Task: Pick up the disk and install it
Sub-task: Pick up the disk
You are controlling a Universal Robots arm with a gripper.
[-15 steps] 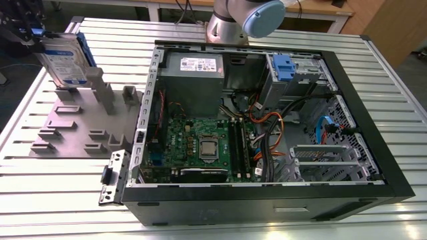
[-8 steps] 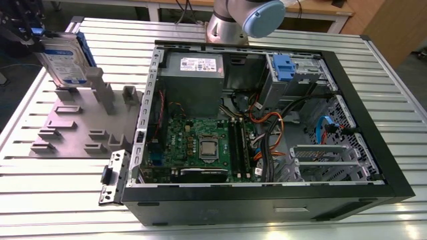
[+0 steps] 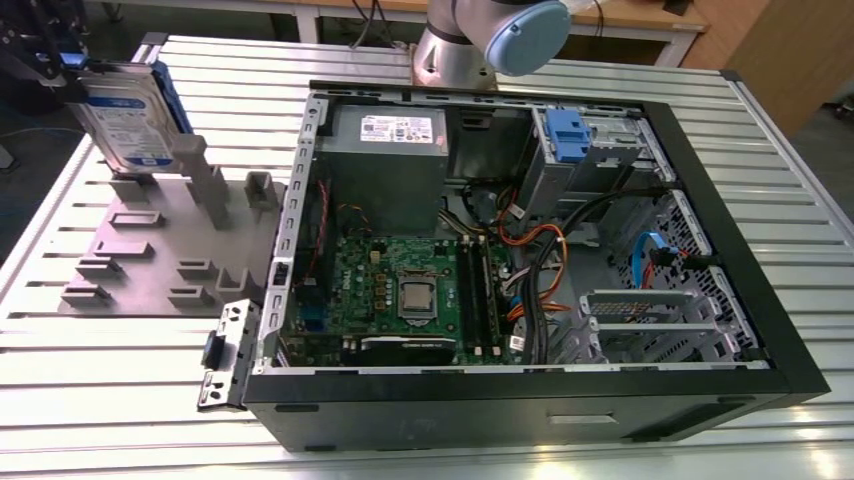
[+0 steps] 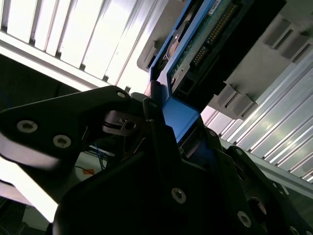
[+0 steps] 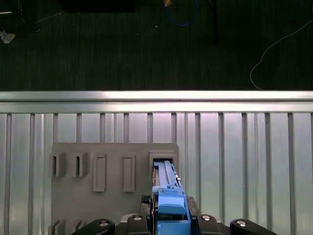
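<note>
Your disk (image 3: 127, 112) stands upright in the grey rack (image 3: 160, 255) at the exterior view's far left, beside the open case (image 3: 747, 330). The gripper (image 5: 170, 218) seems clenched on its blue carrier (image 4: 180, 116). Expect a stiff, fairly heavy, shock-sensitive part. Hold the carrier edges, never the circuit board (image 4: 205, 36).

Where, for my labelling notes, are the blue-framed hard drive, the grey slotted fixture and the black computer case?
Silver-grey hard drive in blue plastic carrier (image 3: 127, 120): exterior view, its labelled face.
Grey slotted fixture (image 3: 154, 248): exterior view, its flat base.
Open black computer case (image 3: 534, 405): exterior view, its black outer wall.
</note>
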